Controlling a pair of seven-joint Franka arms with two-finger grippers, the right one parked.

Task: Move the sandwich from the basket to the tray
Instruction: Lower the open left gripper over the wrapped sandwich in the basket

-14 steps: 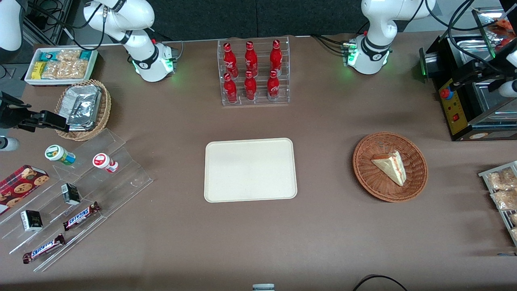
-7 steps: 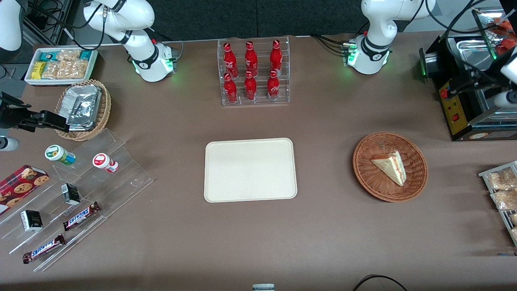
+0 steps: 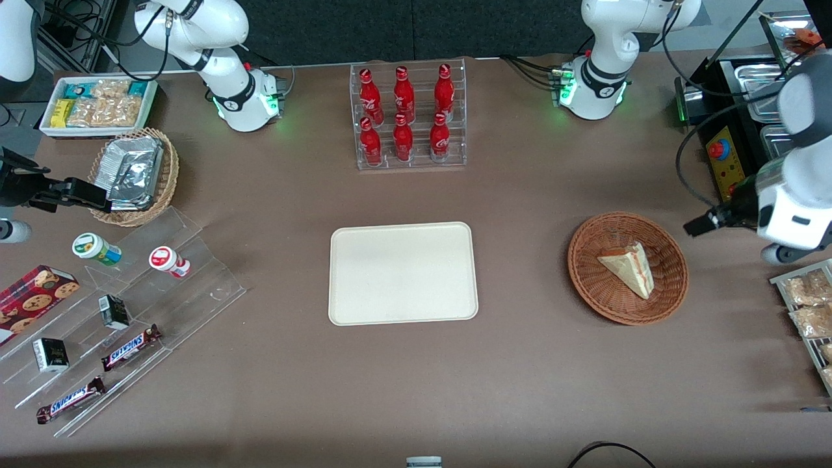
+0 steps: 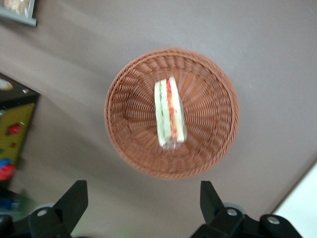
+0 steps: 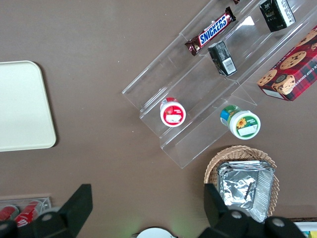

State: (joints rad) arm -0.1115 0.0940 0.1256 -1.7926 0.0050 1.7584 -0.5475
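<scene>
The sandwich point(image 3: 628, 268), a pale bread wedge with red and green filling at its edge, lies in the round reddish-brown basket point(image 3: 595, 289). The cream tray point(image 3: 403, 273) sits bare at the table's middle, beside the basket toward the parked arm's end. My gripper point(image 3: 697, 226) hangs above the table just outside the basket's rim, toward the working arm's end. In the left wrist view the gripper point(image 4: 142, 204) is open with bare table between its fingers; the sandwich point(image 4: 170, 119) and basket point(image 4: 124, 134) lie just ahead of the fingertips. A corner of the tray point(image 4: 304, 210) shows.
A black machine point(image 3: 731, 162) stands close to my arm, farther from the camera. A rack of snack packets point(image 3: 809, 305) lies nearer the camera. An acrylic stand of red bottles point(image 3: 408, 117) is farther back than the tray. Acrylic steps point(image 3: 130, 312) with snacks and a tan foil-packet basket point(image 3: 133, 172) lie at the parked arm's end.
My arm has swung from over the black machine toward the camera and the basket; the gripper now hangs beside the basket's rim. Sandwich, basket and tray have not moved.
</scene>
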